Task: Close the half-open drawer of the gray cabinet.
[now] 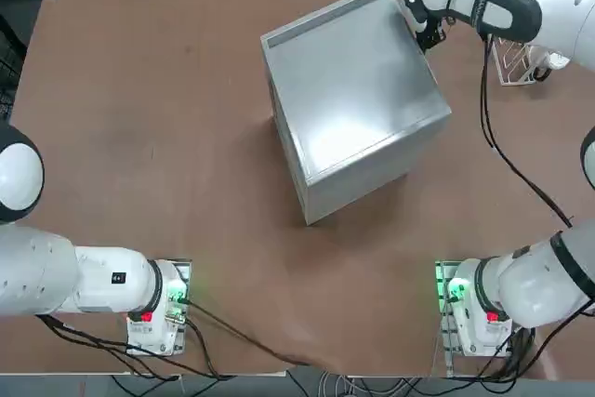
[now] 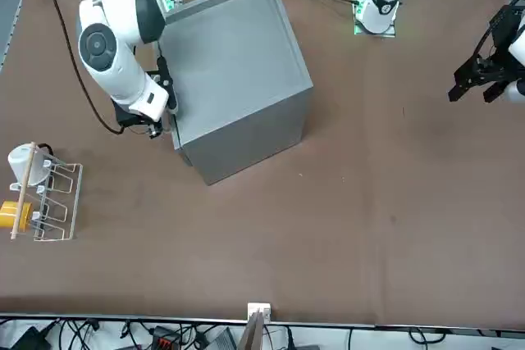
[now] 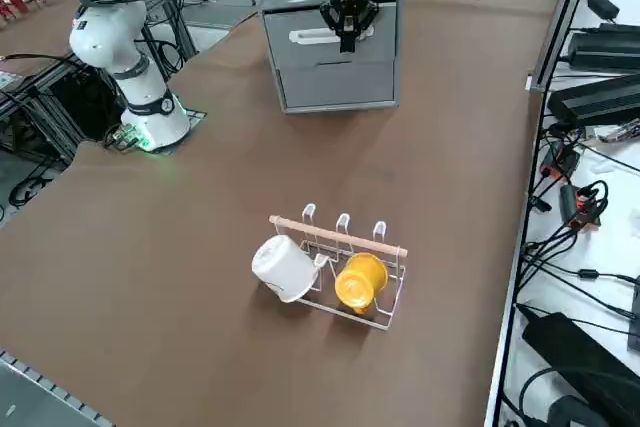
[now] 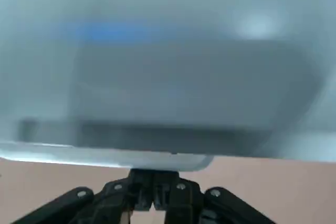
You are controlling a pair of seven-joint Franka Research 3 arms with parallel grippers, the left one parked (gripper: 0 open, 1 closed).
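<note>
A brown table [image 1: 139,137] is filling the top view, with cables lying along its far edge. The gray cabinet [image 1: 358,90] is standing slightly right of centre, turned at an angle. The right gripper [image 1: 428,34] is pressing in at the cabinet's far right face, beside a white wire rack [image 1: 521,62] partly hidden under the arm.

In the front view, the same gripper [image 2: 160,125] is sitting against the cabinet's [image 2: 238,71] side face at picture left, low near the table. The wire rack [image 2: 45,194] is standing well apart, carrying a white cup [image 2: 20,161] and a yellow cup [image 2: 16,215].

In the right side view, the drawer [image 3: 335,37] is showing as the upper gray front of the cabinet [image 3: 330,47], carrying a pale handle and still sticking out a little from the panel below it. The gripper [image 3: 348,22] is hanging directly in front of that handle, touching or nearly touching it; its fingers are appearing close together, though whether they are gripping anything cannot be told.

In the right wrist view, the gripper's black fingers [image 4: 134,195] are sitting together against a blurred gray surface with a pale ledge [image 4: 105,156].
</note>
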